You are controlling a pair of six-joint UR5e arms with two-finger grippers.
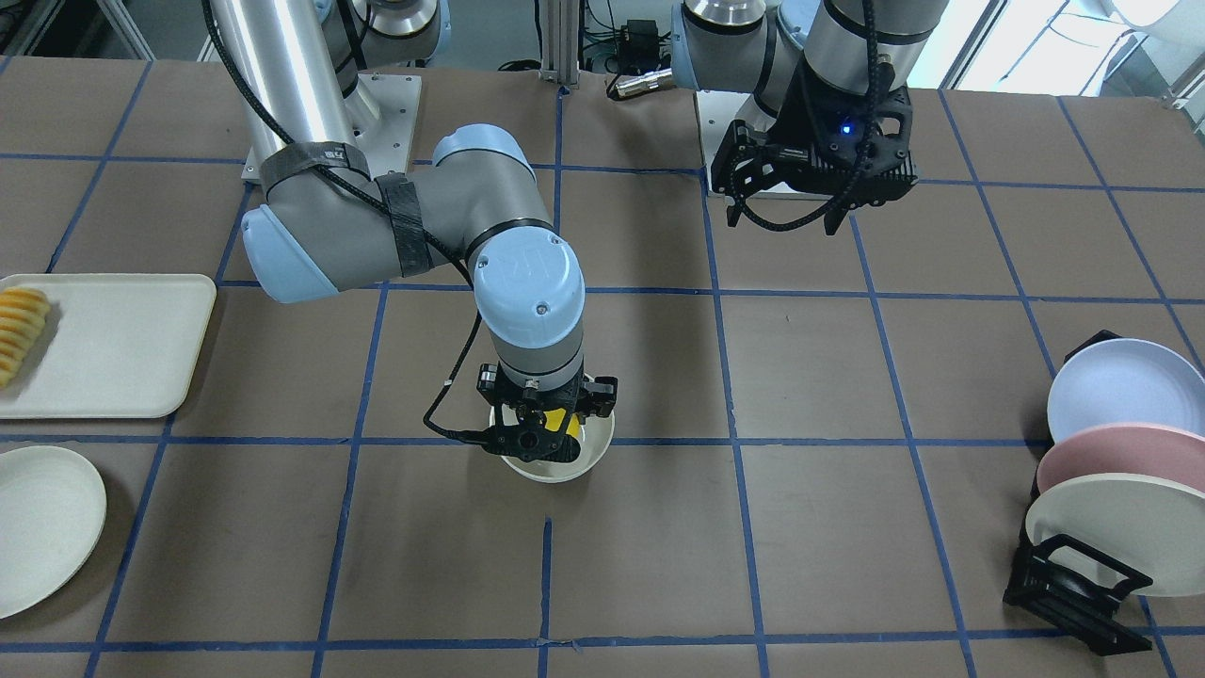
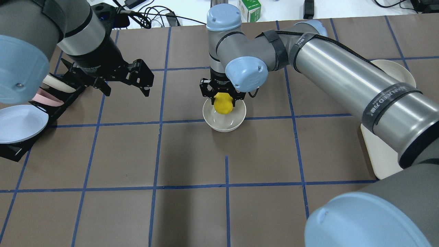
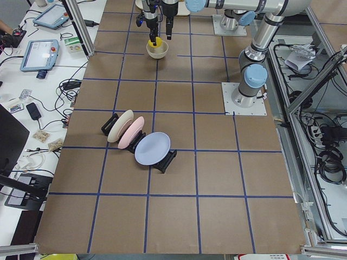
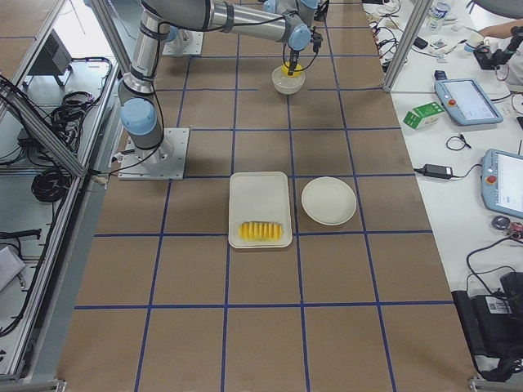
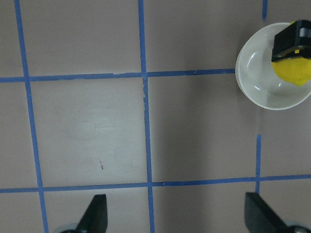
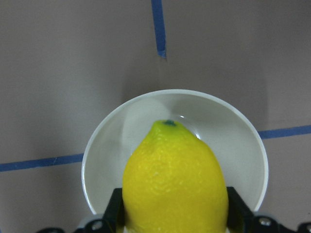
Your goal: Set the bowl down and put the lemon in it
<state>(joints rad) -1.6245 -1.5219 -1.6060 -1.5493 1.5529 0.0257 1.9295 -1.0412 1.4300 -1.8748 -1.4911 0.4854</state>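
Brown paper covers the worktop (image 2: 192, 154), and blue tape lines cut it into squares.

One bowl (image 2: 223, 125) stands upright near the middle of the worktop. It is small, round and off-white. One yellow lemon (image 2: 223, 104) is there too. On the robot's left side is one black rack (image 1: 1073, 584) with three plates standing in it: one pale blue (image 1: 1120, 386), one pink (image 1: 1120, 454) and one cream (image 1: 1130, 537). On the robot's right side lie one flat cream plate (image 1: 42, 527) and one cream tray (image 1: 122, 348), just beside each other. One row of orange-yellow fruit slices (image 1: 19, 330) lies at one end of the tray.

Two arms are over the worktop. The right arm reaches out long from its base and bends at the wrist, so the right end effector (image 2: 223, 97) points straight down over the bowl. Its two fingers are closed on the sides of the lemon and hold it tight. The lemon hangs with its small dark tip pointing down into the bowl, toward the side farther from the robot. Whether the tip touches the bowl's bottom is too hard to see.

The left arm is held above the worktop, away from the rack and well apart from the bowl. The left end effector (image 2: 126, 90) points down, with its fingers spread wide and nothing between them. Below it are only brown paper and blue lines.
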